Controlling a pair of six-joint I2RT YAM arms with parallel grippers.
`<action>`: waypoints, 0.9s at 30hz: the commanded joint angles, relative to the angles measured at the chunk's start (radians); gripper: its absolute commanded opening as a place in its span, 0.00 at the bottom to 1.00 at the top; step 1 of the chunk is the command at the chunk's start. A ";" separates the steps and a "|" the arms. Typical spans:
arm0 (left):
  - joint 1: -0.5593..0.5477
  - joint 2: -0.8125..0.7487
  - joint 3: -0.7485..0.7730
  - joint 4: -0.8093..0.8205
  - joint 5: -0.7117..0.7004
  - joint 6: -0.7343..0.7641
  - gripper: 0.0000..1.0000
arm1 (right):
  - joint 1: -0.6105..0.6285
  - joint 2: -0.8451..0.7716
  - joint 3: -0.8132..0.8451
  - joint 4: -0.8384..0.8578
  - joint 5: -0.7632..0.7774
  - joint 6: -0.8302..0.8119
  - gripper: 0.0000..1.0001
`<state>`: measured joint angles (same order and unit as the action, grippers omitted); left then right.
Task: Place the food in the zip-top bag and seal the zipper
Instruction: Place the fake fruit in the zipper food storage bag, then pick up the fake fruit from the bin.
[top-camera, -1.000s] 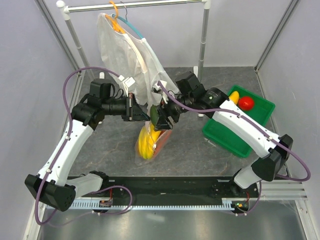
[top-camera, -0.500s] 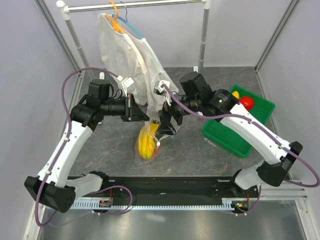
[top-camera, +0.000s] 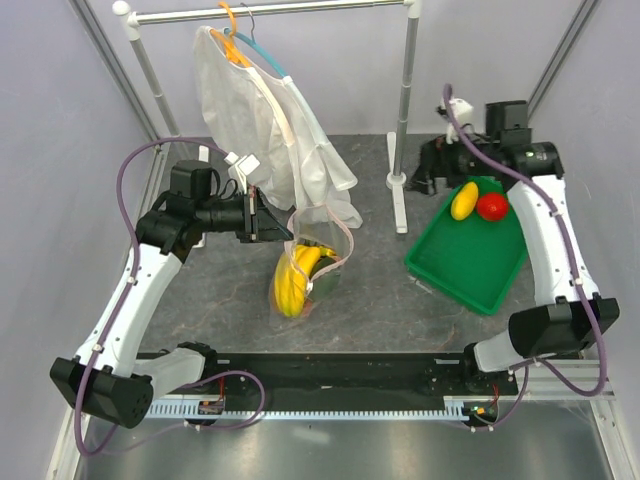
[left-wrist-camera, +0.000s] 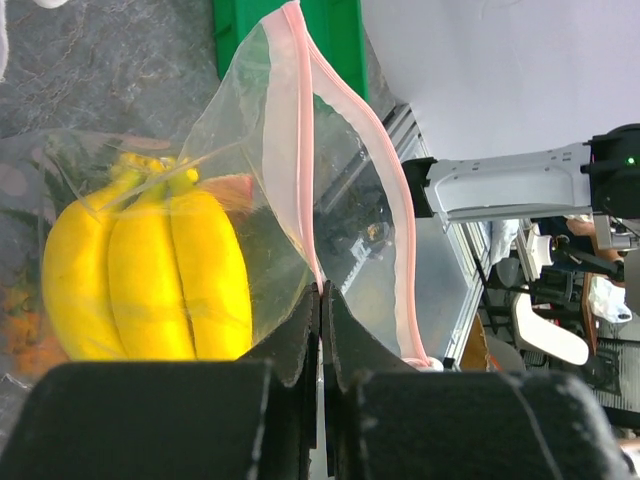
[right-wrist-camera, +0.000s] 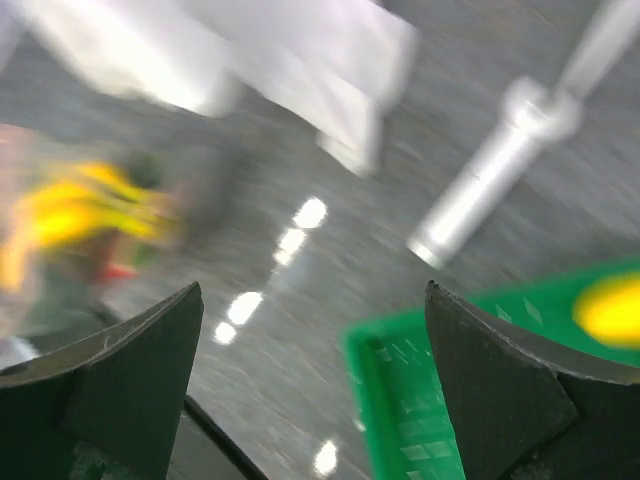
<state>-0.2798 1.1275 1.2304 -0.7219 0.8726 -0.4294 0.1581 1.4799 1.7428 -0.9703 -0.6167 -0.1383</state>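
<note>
Pinching the zipper tightly, the left gripper holds one zip-top bag upright mid-table. Inside lies one banana bunch, the other contents unclear. One green tray holds two pieces, a yellow piece and a red piece; the right gripper hangs spread wide, empty, near its far corner.

At bench centre the bag, bananas in it; tray to its right with food in the far corner; garment hangs behind the bag
</note>
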 joint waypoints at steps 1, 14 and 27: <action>0.005 -0.032 -0.003 0.029 0.040 0.000 0.02 | -0.246 0.029 -0.061 -0.162 0.037 -0.256 0.98; 0.007 -0.037 -0.026 0.022 0.029 0.017 0.02 | -0.532 0.462 0.064 0.055 0.376 -0.252 0.98; 0.008 -0.014 -0.020 0.019 0.032 0.009 0.02 | -0.520 0.580 -0.026 0.277 0.400 -0.153 0.98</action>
<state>-0.2764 1.1099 1.2030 -0.7223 0.8749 -0.4290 -0.3626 2.0377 1.7473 -0.7670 -0.2279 -0.3351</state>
